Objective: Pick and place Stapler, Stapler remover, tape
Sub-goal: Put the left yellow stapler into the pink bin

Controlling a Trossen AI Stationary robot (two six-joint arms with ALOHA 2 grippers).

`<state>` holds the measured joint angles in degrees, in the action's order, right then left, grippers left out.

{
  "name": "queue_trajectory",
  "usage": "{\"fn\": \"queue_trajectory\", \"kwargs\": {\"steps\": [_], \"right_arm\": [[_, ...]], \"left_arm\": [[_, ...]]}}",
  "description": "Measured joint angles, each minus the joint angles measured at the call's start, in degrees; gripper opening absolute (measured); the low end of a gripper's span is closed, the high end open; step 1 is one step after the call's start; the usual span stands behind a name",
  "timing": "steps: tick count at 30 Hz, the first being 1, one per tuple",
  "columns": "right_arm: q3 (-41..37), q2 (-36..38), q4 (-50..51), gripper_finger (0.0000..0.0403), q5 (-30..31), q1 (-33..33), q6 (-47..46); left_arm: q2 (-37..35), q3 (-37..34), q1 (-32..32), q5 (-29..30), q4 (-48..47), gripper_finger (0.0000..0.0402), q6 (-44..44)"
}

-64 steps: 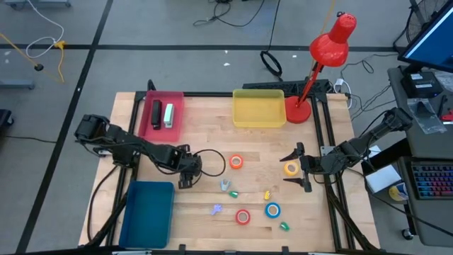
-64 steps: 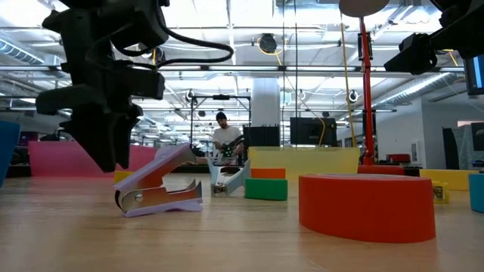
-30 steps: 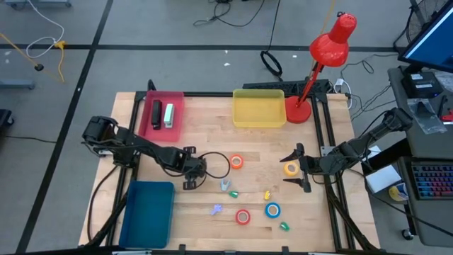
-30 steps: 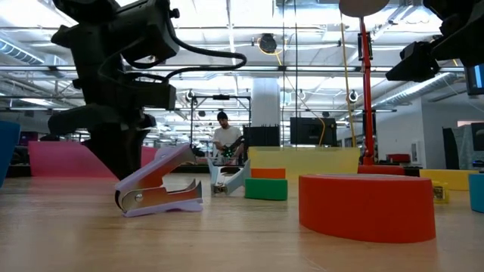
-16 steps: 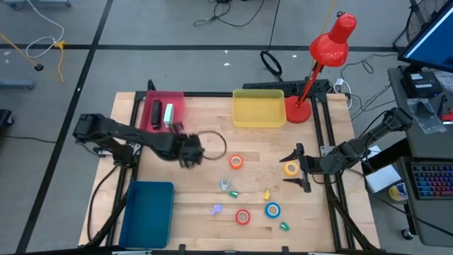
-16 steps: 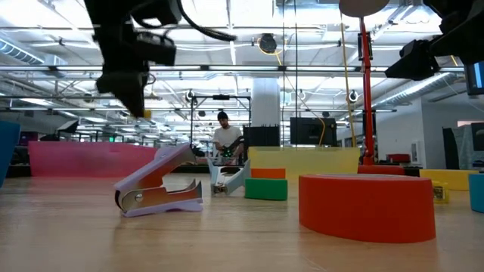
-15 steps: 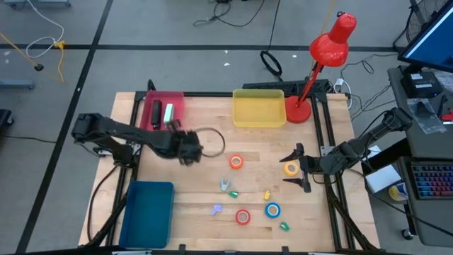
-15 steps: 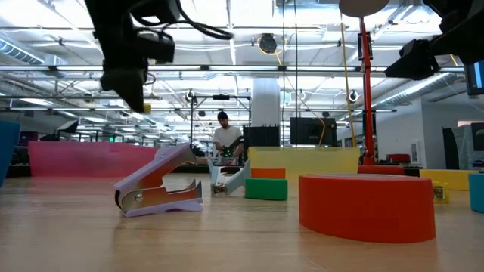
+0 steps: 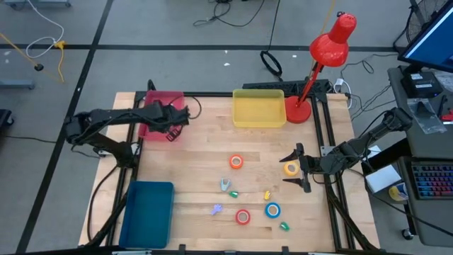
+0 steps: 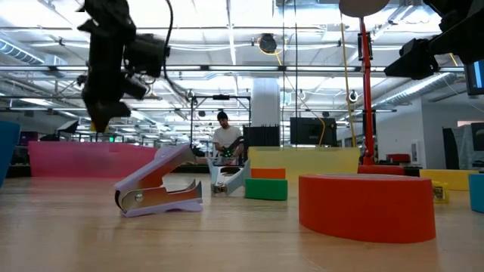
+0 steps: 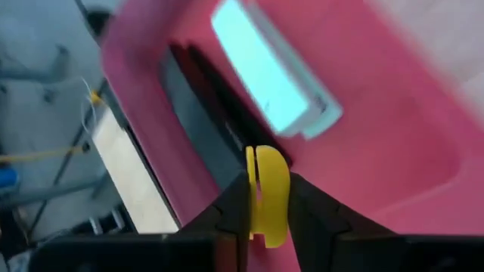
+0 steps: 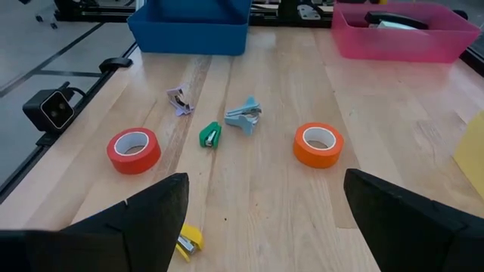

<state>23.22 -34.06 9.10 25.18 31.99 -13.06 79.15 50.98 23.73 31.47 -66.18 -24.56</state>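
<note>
Above the pink tray point(image 9: 151, 122), the left gripper point(image 11: 261, 198) pinches a small yellow stapler point(image 11: 267, 195) between nearly closed fingers (a pale stapler point(image 11: 271, 79) already lies inside); lower it clear of that one before release. The right gripper point(image 12: 261, 208), spread wide and empty, waits near the yellow tape point(image 9: 291, 168)

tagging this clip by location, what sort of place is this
Probably a robotics lab in a large open industrial hall: the low view shows exposed ceiling trusses, a person at distant benches, and a framed wooden table under two arms.
</note>
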Motion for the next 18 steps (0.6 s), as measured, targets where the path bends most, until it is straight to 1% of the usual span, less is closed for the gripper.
{"fn": "queue_trajectory", "kwargs": {"steps": [5,10,18], "right_arm": [[0.00,0.00,0.00,0.0342,0.01,0.00,0.00],[0.00,0.00,0.00,0.0344,0.01,0.00,0.00],[0.00,0.00,0.02,0.0342,-0.01,0.00,0.01]], "left_arm": [[0.00,-3.38,5.67,-6.53,4.03,0.0070,6.95],[-0.02,-4.28,7.72,-11.01,6.66,0.0058,12.29],[-0.02,-4.37,8.61,-13.31,6.53,0.0080,13.97]]}}
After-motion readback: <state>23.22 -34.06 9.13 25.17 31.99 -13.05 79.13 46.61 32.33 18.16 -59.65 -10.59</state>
